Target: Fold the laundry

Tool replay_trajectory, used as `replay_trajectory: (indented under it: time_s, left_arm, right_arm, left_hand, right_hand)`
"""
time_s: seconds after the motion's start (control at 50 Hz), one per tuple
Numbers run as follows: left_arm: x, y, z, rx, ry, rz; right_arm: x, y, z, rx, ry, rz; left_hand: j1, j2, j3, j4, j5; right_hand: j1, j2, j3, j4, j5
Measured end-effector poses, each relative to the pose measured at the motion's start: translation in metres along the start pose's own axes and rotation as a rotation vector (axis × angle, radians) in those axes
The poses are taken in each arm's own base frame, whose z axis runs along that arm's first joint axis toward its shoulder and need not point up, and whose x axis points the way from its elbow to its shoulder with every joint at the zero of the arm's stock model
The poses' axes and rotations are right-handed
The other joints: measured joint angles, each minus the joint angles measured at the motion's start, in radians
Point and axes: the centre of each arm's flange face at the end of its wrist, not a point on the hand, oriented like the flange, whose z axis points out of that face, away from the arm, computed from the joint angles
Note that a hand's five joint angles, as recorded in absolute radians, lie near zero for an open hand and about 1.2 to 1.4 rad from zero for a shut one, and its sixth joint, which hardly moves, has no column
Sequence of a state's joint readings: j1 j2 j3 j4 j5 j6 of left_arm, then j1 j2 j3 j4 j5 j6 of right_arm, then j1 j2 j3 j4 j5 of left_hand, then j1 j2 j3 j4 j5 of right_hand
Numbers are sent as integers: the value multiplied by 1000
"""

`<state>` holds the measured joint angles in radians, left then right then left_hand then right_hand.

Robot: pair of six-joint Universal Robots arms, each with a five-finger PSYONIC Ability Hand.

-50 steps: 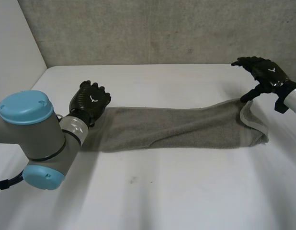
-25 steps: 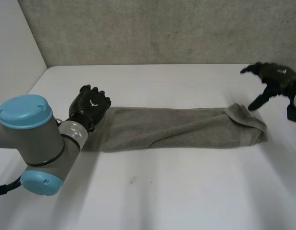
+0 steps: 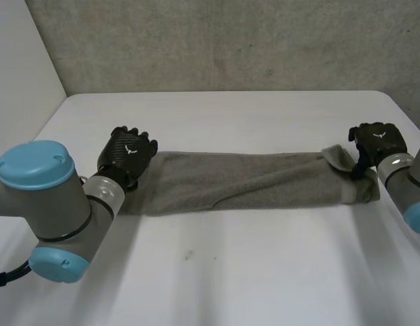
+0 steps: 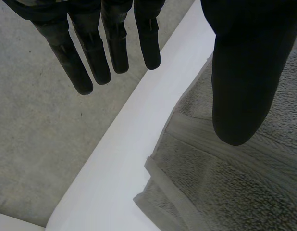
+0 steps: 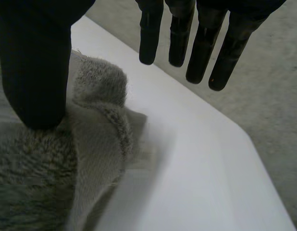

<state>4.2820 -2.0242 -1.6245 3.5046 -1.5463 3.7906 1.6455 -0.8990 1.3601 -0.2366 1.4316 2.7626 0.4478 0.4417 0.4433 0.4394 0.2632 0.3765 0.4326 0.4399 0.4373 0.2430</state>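
– Well, where is the grey towel [image 3: 244,180] laid?
– Lengthwise across the white table [image 3: 230,272], as a long folded strip. The left hand [image 3: 127,153] is held at one end and the right hand [image 3: 376,141] at the other, with fingers straight and nothing gripped. A grey wall [image 3: 230,41] is seen behind.

Grey towel [image 3: 244,180] laid out as a long band on the white table [image 3: 217,272], one hand at each end.
Left hand [image 3: 128,153] sits back-up, with the towel's end just beside its fingers. Right hand [image 3: 376,142] rests at the opposite end, where a turned-over corner bunches against its fingers. The band between them lies flat.
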Motion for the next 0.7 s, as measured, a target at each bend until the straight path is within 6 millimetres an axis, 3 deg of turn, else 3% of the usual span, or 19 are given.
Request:
replay_trajectory:
  time_s: [0.06, 0.2, 0.4, 0.5, 0.7]
  left_arm:
    - [0, 3, -1, -4, -2, -7]
    - [-1, 6, -2, -10, -6, -7]
    - [-1, 9, -2, -16, -6, -6]
    - [0, 10, -3, -19, -4, -6]
    - [1, 11, -5, -22, -2, -6]
  right_arm:
    - [8, 3, 17, 21, 54, -2]
    - [30, 1, 35, 47, 131, 7]
    - [47, 12, 43, 4, 158, 25]
    - [48, 13, 34, -52, 137, 37]
    - [42, -25, -23, -61, 23, 97]
  left_hand:
    - [0, 0, 0, 0, 0]
    - [0, 0, 0, 0, 0]
    - [0, 0, 0, 0, 0]
    - [0, 0, 0, 0, 0]
    - [0, 0, 0, 0, 0]
  right_hand:
    - [40, 50, 48, 52, 46]
    - [43, 54, 51, 55, 50]
    - [39, 51, 44, 49, 50]
    - [39, 51, 43, 46, 41]
    - [43, 54, 46, 48, 57]
